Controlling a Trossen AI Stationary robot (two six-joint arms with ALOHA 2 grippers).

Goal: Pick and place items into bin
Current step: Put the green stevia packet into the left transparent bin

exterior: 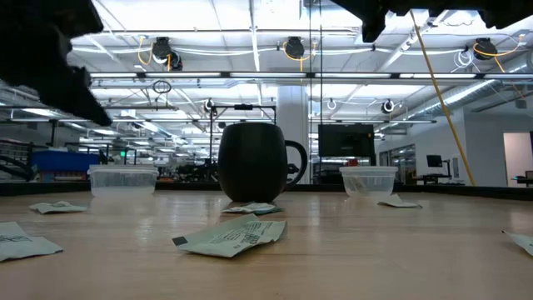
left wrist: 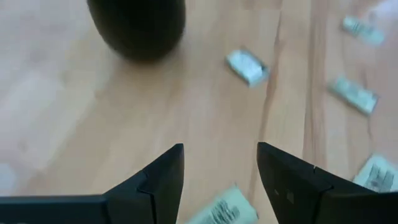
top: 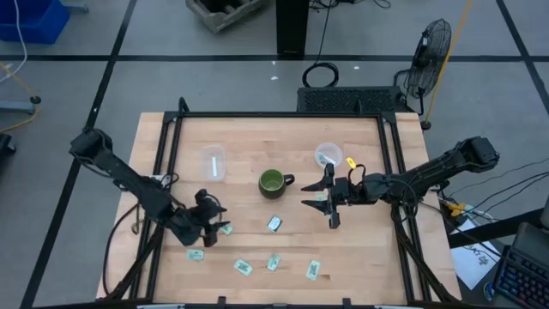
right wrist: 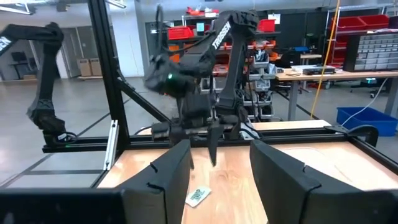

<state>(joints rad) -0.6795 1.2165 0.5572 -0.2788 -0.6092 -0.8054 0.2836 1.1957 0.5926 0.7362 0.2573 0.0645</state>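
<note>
Several small pale green and white packets lie flat on the wooden table's near half (top: 243,267) (top: 273,262) (top: 313,269) (top: 196,255), and one darker packet (top: 274,223) lies near the green mug (top: 273,182). My left gripper (top: 213,226) is open and hovers over the near left area, just above a packet (left wrist: 224,210) that shows below its fingertips (left wrist: 221,149). My right gripper (top: 328,204) is open and empty, right of the mug and raised off the table; its wrist view (right wrist: 214,149) looks across at the left arm and a packet (right wrist: 198,195).
Two clear plastic bins stand on the far half of the table, one left of the mug (top: 213,163) and one to its right (top: 328,155). A black frame rail runs around the table (top: 274,114). The low view shows a crumpled packet up front (exterior: 229,237).
</note>
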